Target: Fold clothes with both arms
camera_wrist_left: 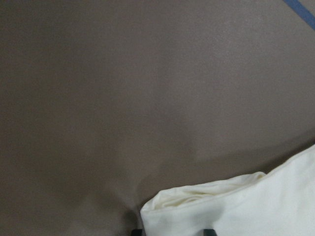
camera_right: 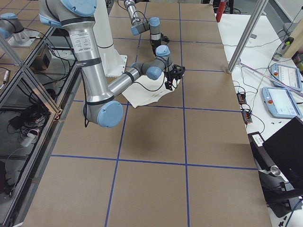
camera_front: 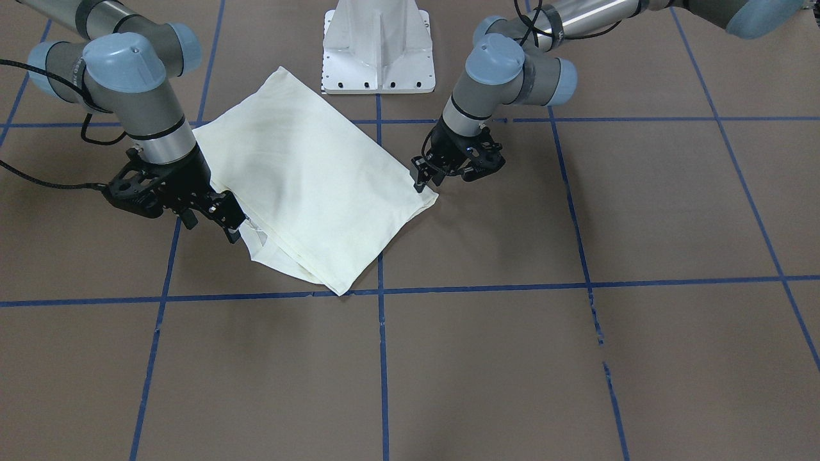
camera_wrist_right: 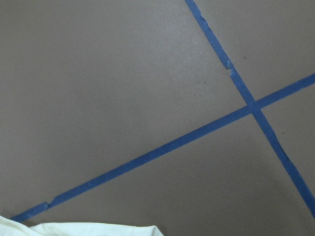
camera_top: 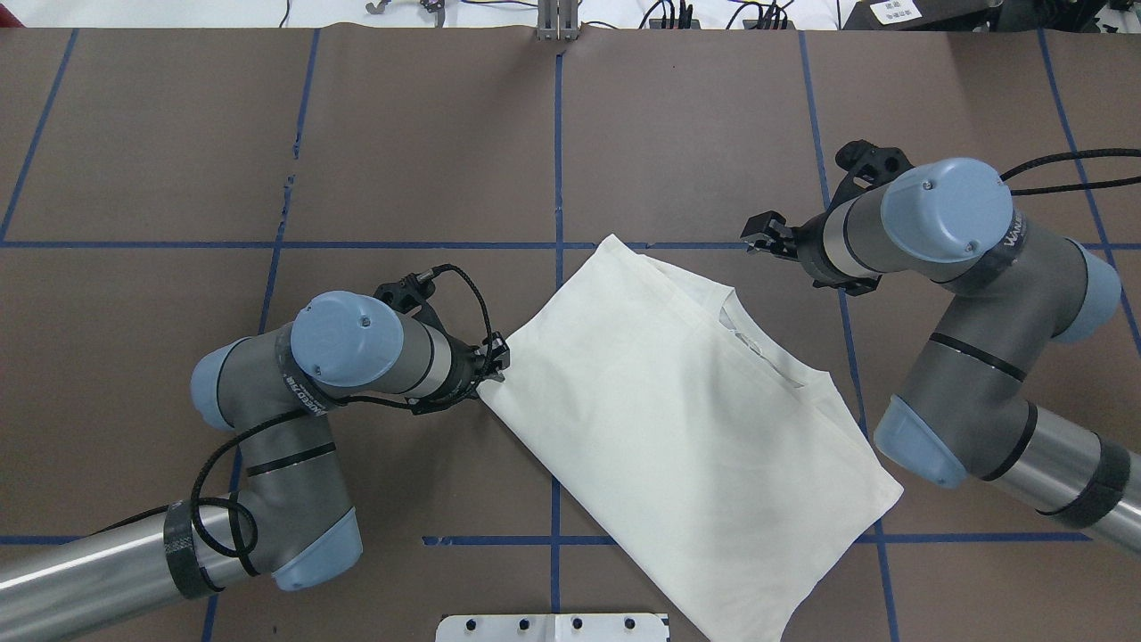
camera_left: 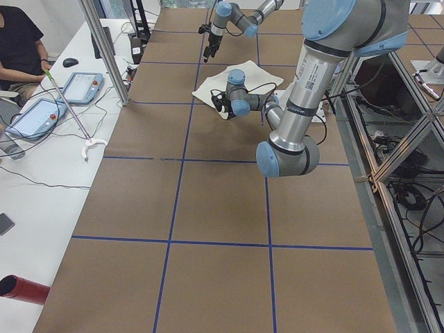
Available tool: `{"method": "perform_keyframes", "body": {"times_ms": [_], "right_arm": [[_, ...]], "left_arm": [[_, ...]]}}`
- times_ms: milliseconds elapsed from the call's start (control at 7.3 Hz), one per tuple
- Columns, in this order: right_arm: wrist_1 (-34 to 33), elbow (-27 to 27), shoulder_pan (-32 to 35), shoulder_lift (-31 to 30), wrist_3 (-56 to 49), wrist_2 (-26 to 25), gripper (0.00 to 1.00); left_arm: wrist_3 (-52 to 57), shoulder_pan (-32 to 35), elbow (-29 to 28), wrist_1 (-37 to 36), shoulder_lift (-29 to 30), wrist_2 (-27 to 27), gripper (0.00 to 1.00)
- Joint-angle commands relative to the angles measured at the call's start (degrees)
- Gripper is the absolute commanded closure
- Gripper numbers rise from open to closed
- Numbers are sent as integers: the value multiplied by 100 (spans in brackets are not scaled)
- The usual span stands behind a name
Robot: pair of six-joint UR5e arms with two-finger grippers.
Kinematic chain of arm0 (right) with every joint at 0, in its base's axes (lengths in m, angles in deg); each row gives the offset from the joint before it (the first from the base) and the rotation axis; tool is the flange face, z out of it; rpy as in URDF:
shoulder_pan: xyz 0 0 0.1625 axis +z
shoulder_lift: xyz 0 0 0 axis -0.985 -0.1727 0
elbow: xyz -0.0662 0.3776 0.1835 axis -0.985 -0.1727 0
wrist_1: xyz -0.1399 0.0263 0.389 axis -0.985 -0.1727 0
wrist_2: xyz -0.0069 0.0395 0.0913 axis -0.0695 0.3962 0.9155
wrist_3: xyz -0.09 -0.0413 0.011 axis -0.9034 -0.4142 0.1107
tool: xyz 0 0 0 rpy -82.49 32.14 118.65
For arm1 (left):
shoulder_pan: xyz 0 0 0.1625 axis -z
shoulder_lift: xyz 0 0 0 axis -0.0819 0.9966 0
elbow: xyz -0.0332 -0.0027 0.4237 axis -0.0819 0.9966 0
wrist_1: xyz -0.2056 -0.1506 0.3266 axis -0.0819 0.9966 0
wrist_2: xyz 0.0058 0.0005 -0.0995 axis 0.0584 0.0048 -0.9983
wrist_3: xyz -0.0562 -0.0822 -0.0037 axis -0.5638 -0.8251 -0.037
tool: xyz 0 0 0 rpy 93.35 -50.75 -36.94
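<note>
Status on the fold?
Left tool at folded T-shirt's corner, right tool by its collar; grips unclear. T-shirt flat on table, plain side up. Nothing in the way.

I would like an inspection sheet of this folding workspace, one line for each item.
Surface: brown table with a blue tape grid.
Job's things: cream shirt, folded, plain side up, lying diagonally.
Clutter: nothing seen on the table.
Grippers: left gripper at a shirt corner, grip unclear; right gripper near the collar end, fingers open.
Cables: black cable loops around the left arm; another cable trails from the right arm.
Surroundings: white pedestal; side bench with tablets; seated person.
</note>
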Motion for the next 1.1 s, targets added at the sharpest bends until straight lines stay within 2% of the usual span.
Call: {"method": "perform_keyframes", "body": {"times_ms": [0,274,685,959], "right_arm": [[-4,-15,-4,15,10,-3,0],[-4,-23,-4,41,19,-3,0],[-4,-23,-13,76,28,-3,0],[13,29,-92,155,19,67,0]], "left_arm": [[9,101,-24,-34,2,70,100],[770,355,-32,-113,-41,79,100],[1151,698,-199,-78,-24,79,100],[1667,1486,-470,71,168,53,100]]}}
